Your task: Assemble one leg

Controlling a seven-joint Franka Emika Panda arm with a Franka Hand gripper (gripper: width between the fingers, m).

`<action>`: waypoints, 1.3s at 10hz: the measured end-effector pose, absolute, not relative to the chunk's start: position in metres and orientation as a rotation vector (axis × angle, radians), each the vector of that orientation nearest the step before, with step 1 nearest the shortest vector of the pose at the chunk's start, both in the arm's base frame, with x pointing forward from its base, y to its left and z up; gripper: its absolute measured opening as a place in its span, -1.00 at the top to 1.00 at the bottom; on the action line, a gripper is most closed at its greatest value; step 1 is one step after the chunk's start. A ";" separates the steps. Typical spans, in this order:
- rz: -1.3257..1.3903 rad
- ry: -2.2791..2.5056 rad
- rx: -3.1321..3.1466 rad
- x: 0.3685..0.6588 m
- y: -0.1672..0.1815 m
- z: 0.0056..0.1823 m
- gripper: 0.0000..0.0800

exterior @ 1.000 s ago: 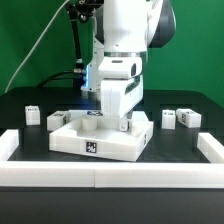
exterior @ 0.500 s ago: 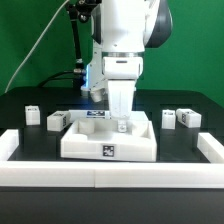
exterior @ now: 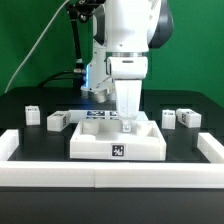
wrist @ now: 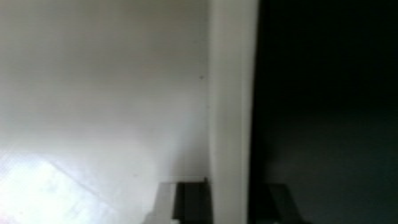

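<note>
The large white tray-shaped piece (exterior: 118,142) lies flat on the black table, its tagged front wall facing the camera. My gripper (exterior: 127,126) reaches down into it and is shut on its back rim, near the middle. In the wrist view the rim (wrist: 231,100) runs as a pale band between my two dark fingers (wrist: 191,202), with the gripper (wrist: 231,200) closed on it. Small white tagged legs stand on the table: two at the exterior view's left (exterior: 31,113) (exterior: 57,121) and two at its right (exterior: 169,118) (exterior: 187,118). None is held.
A low white fence runs along the table's front (exterior: 100,176), with side pieces running back at the left (exterior: 10,145) and right (exterior: 212,149). The marker board (exterior: 93,114) lies flat behind the tray. The arm's body rises above the tray.
The tray has swung toward the exterior view's right around my gripper and turned from skewed to square-on. The legs have not moved.
</note>
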State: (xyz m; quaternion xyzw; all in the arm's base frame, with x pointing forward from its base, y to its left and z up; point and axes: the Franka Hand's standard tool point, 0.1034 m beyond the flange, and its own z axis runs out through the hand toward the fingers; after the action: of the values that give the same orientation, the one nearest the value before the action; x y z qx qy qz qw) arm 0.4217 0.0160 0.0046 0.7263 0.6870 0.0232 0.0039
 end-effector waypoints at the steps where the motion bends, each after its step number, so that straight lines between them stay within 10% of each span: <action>1: 0.043 2.208 2.234 0.425 0.021 0.005 0.85; 13: 0.077 2.190 2.257 0.484 0.083 0.006 0.85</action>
State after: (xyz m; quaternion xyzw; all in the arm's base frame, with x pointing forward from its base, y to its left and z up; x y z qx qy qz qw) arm 0.4842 0.0826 0.0057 0.7173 0.6963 0.0246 -0.0021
